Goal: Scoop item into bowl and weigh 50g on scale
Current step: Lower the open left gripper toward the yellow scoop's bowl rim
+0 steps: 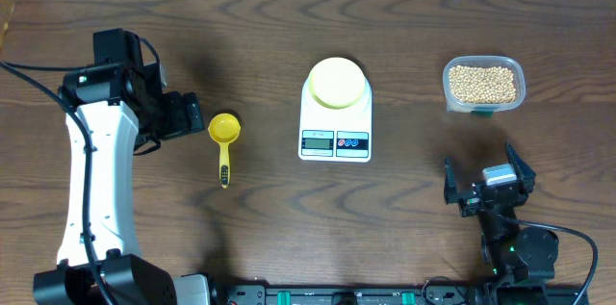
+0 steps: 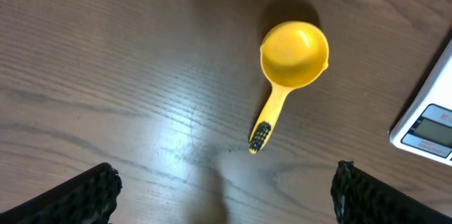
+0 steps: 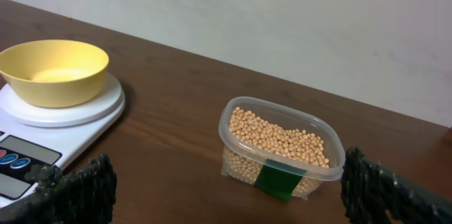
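Open table (image 1: 269,233) rings the yellow scoop (image 2: 290,56) — left gripper (image 2: 226,197) poised above, right gripper (image 3: 229,197) about as high (facing bean tub (image 3: 239,162)); both jaws spread.

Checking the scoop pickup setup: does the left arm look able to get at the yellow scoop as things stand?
Probably yes. The left gripper is open, and the scoop lies alone on the table ahead of it, handle nearest, with nothing between them.

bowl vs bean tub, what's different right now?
The bowl is opaque pale yellow and round; the tub is clear and rounded-rectangular. The bowl is empty; the tub holds the beans. The bowl sits on the scale; the tub stands on the table. Both are upright, open-topped and untouched.
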Robot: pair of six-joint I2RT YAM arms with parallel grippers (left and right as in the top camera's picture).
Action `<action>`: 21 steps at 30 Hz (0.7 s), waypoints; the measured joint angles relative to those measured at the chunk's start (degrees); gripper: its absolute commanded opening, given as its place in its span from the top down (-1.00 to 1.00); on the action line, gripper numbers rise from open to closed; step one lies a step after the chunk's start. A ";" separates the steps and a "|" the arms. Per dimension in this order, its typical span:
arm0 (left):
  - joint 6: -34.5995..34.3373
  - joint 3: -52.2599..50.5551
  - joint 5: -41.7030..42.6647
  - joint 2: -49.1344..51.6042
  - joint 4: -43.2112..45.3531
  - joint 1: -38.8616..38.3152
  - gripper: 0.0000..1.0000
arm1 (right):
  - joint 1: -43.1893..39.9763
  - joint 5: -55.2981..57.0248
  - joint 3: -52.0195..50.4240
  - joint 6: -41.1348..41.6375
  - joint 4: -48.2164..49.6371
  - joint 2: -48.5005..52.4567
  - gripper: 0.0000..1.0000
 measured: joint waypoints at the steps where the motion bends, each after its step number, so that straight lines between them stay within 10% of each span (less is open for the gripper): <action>1: 0.00 0.00 0.07 0.00 0.26 0.00 -0.95 | 0.00 0.02 0.00 0.00 0.00 -0.02 -0.99; 21: 0.46 0.00 0.42 3.63 0.83 -3.87 -0.95 | 0.00 0.00 0.00 0.00 0.00 -0.02 -0.99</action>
